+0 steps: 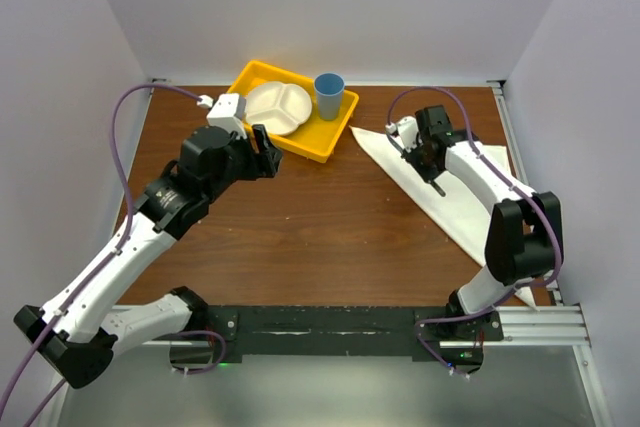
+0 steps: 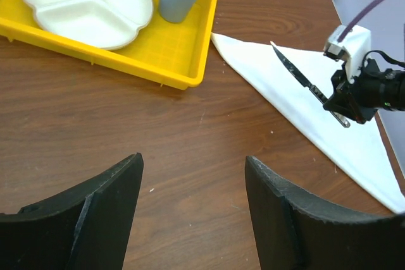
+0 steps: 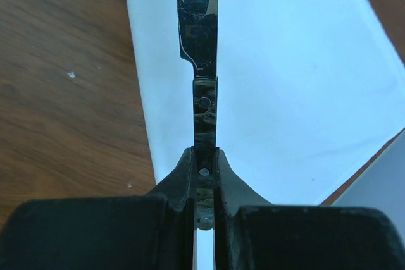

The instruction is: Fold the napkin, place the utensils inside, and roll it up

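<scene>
The white napkin (image 1: 455,202) lies folded into a long triangle on the right side of the table, and shows as well in the left wrist view (image 2: 297,109) and under the right wrist camera (image 3: 297,74). My right gripper (image 1: 431,161) hangs over it, shut on the dark handle of the knife (image 3: 197,42). The silver blade (image 2: 292,69) points toward the napkin's far corner. My left gripper (image 1: 266,159) is open over bare wood near the yellow tray, and its fingers (image 2: 107,200) hold nothing.
A yellow tray (image 1: 303,143) at the back holds a white divided plate (image 1: 277,107) and a blue cup (image 1: 328,95). The tray (image 2: 190,61) sits close to the napkin's far corner. White walls enclose the table on the left, back and right.
</scene>
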